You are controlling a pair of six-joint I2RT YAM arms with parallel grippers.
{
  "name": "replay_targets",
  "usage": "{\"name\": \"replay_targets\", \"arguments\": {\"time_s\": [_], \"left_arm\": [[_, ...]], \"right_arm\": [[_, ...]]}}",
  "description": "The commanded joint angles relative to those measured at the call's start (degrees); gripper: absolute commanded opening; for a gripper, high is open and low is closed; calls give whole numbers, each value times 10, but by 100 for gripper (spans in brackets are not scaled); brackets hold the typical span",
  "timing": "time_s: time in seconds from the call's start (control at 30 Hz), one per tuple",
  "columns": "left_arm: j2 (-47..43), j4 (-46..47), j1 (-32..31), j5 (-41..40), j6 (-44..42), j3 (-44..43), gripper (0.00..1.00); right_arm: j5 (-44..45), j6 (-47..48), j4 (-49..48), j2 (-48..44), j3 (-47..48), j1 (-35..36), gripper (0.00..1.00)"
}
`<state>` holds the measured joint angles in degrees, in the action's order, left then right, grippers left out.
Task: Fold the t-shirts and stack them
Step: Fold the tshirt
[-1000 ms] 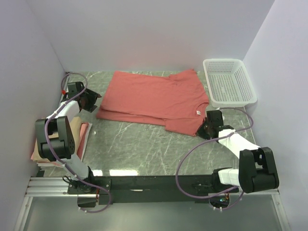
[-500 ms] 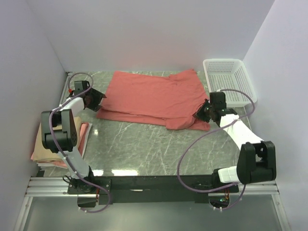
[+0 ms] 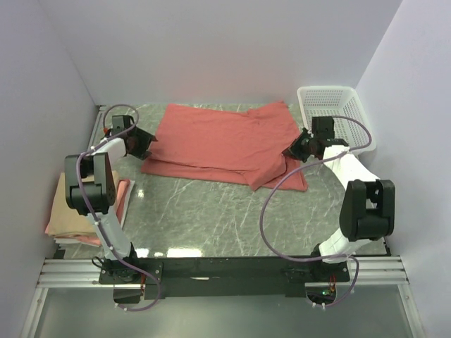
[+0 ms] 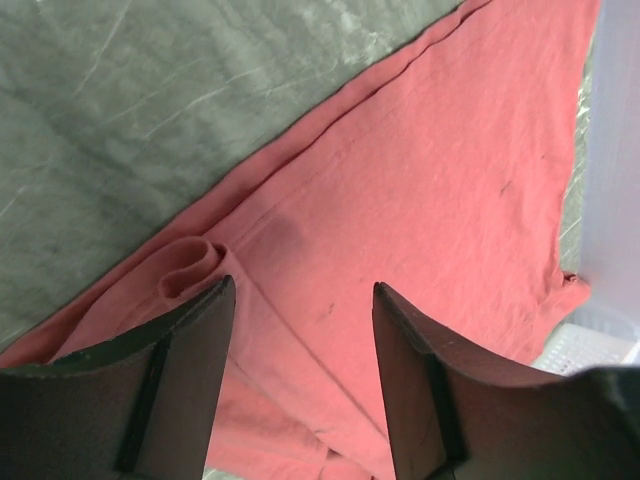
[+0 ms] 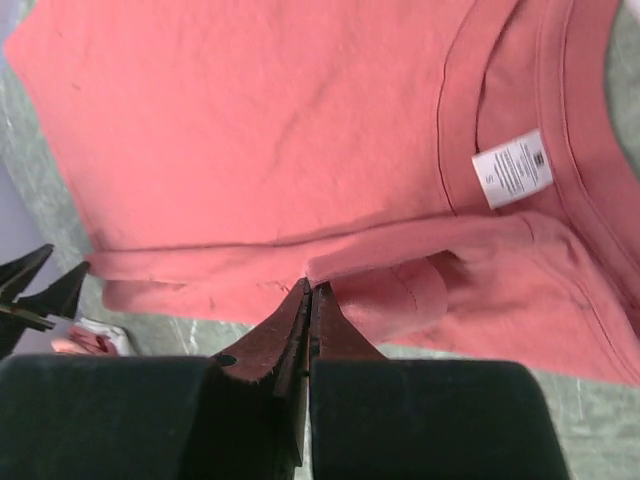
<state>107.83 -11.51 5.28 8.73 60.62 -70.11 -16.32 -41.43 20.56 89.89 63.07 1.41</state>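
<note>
Right gripper (image 5: 309, 292) pressed shut, pinching folded edge of salmon-red t-shirt (image 3: 218, 141). Left gripper (image 4: 302, 292) spread wide at opposite edge.

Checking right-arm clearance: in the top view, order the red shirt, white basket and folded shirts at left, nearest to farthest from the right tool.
1. salmon-red t-shirt: pinched in the right tool, at the shirt's right edge.
2. white mesh basket: just right of the tool, far corner.
3. folded tan and pink shirts: far across, near-left edge.
</note>
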Motion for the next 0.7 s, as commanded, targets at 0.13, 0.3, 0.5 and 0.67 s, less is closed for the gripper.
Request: {"name": "replay_targets", "arguments": {"time_s": [0.13,0.3,0.5,0.67], "left_arm": [[30,6,-5,3,2,-59,61],[48,-1,-5,12,-7,-100,63],[40,8,-4,16,-15,-115,67],[18,-15,-5,-13,-14,-89,65]], "right_arm": [[-52,-35,-39,60,56,-37,0],[-70,-65,-74,95,70,-50,0],[-87,-120,-155,114,43,-64,0],[-81,-166,-204,119,12,-68,0]]}}
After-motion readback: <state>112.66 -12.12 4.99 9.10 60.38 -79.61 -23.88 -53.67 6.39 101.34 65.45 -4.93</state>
